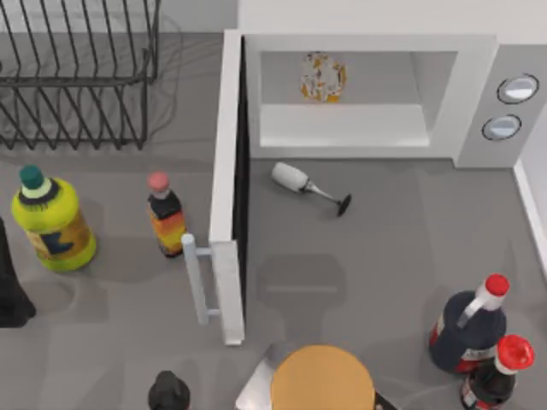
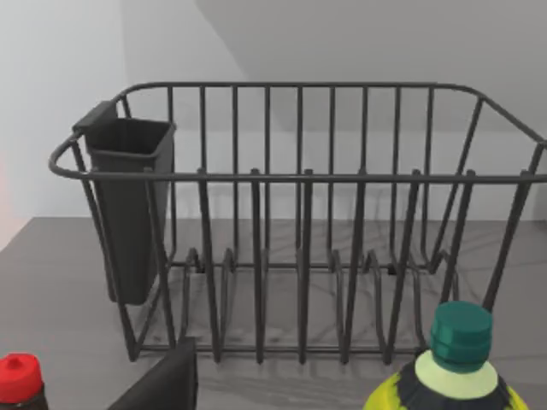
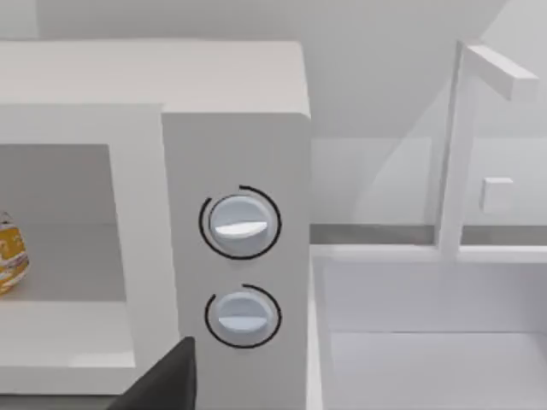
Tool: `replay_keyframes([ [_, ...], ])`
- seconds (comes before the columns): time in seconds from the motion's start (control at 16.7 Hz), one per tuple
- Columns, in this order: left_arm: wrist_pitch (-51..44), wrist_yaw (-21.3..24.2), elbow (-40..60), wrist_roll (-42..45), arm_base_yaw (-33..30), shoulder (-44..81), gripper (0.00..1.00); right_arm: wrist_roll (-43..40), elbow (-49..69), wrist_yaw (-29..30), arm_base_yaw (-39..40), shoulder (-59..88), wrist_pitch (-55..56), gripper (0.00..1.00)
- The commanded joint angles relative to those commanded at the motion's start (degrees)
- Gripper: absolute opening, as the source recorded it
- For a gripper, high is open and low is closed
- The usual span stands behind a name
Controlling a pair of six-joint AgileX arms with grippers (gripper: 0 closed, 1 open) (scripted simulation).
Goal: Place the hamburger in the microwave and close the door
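The hamburger [image 1: 323, 77], small, pale and orange-speckled, lies inside the cavity of the white microwave [image 1: 474, 94] toward its back; its edge [image 3: 8, 253] also appears in the right wrist view beside the microwave [image 3: 235, 111] panel with two dials. The door [image 1: 227, 171] stands wide open, swung out toward the table's front, its white bar handle [image 1: 198, 280] facing left. A dark part of my left gripper [image 2: 162, 384] faces the dish rack, far from the door. A dark part of my right gripper [image 3: 167, 380] hangs in front of the dial panel.
A wine glass [image 1: 309, 186] lies on its side before the cavity. A yellow-green bottle [image 1: 51, 224] and a pink-capped bottle [image 1: 165, 218] stand left of the door. A wire dish rack [image 1: 81, 68] sits back left. Two red-capped dark bottles [image 1: 474, 329] stand front right, an orange-tan disc [image 1: 323, 380] front centre.
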Motion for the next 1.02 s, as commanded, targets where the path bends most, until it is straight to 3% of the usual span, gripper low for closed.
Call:
replay_keyframes([
  [0.24,0.0,0.0,0.0,0.0,0.0,0.0,1.00,-0.4,-4.6,-3.4,-4.0,-8.2,-2.1,1.00],
  [0.54,0.0,0.0,0.0,0.0,0.0,0.0,1.00,-0.4,-4.9,-3.7,-4.3,-8.8,-2.3,1.00],
  [1.02,0.0,0.0,0.0,0.0,0.0,0.0,0.40,-0.4,-4.9,-3.7,-4.3,-8.8,-2.3,1.00],
])
